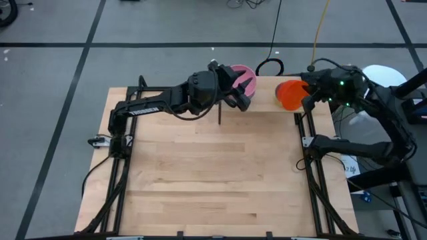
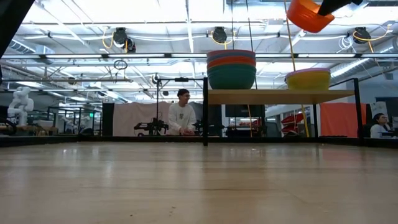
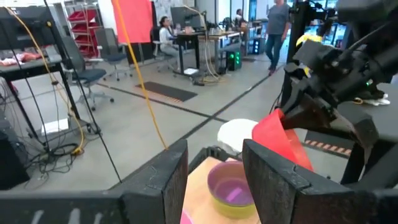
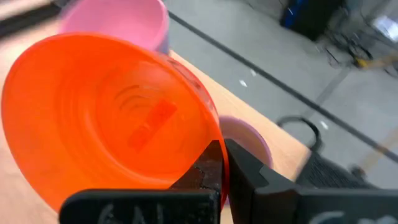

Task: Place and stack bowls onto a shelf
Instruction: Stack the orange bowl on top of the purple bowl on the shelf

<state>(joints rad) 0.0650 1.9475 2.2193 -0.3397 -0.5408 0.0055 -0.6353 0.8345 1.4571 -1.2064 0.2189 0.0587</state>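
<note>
Orange bowl (image 1: 289, 95), rim-pinched in the right gripper (image 4: 219, 163), hangs above the shelf (image 2: 280, 96); next: lower onto the yellow stack (image 2: 308, 79). Left gripper (image 1: 243, 93) gapes empty.

Two bowl stacks (image 2: 231, 68) on shelf (image 2: 280, 96)

Bright orange bowl (image 4: 106, 118) in black right gripper (image 4: 221, 165), pink bowl (image 1: 241, 78) topping teal-bottomed stack (image 2: 231, 68) on light-wood shelf (image 2: 280, 96), yellow bowl (image 2: 308, 79) beside stack, black posts (image 2: 205, 112).

Left hand (image 1: 245, 93) spread open, right hand (image 1: 303, 90) clamped shut.
</note>
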